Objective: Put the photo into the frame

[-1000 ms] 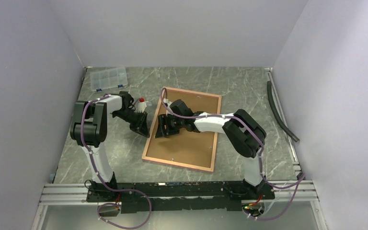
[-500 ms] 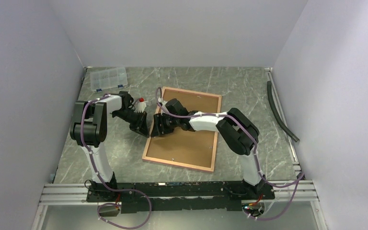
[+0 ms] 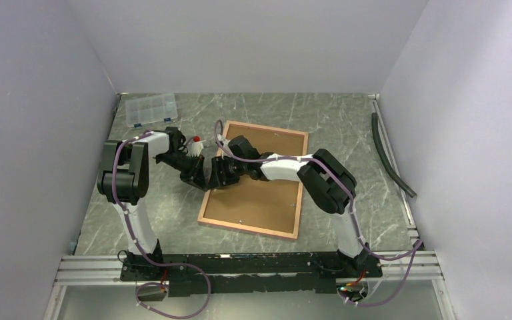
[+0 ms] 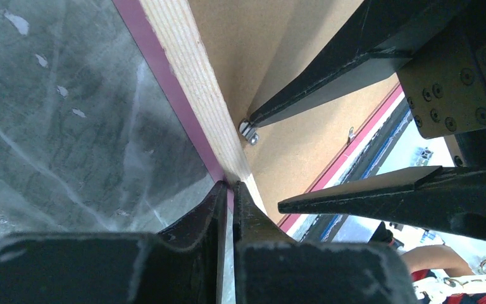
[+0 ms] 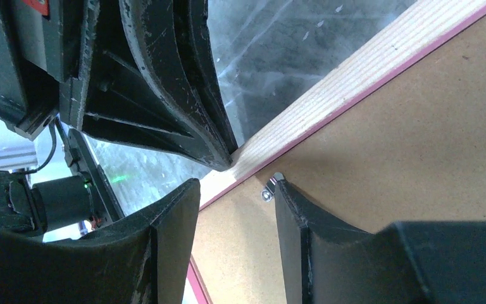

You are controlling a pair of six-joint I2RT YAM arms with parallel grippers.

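The frame [image 3: 250,229] lies back up on the table, its tan wood rail [image 4: 190,82] edged in pink. A brown backing board [image 3: 267,193] fills it. The photo is hidden. My left gripper [image 3: 203,179] is at the frame's left rail, and its fingertips [image 4: 230,185] are shut on the rail's thin pink outer edge. My right gripper [image 5: 235,183] is open just inside that rail, over the board [image 5: 417,145]. One right fingertip touches a small metal tab [image 5: 267,193]. The left arm's fingers [image 5: 183,95] meet the rail just left of the right gripper.
A clear compartment box [image 3: 151,109] sits at the back left. A small red-and-white piece is part of the left gripper. A black hose [image 3: 390,157] lies along the right wall. Grey walls enclose the table on three sides.
The right gripper has slid left across the board to the frame's left rail, its jaws slightly narrower. The left jaws have closed on the rail's edge.
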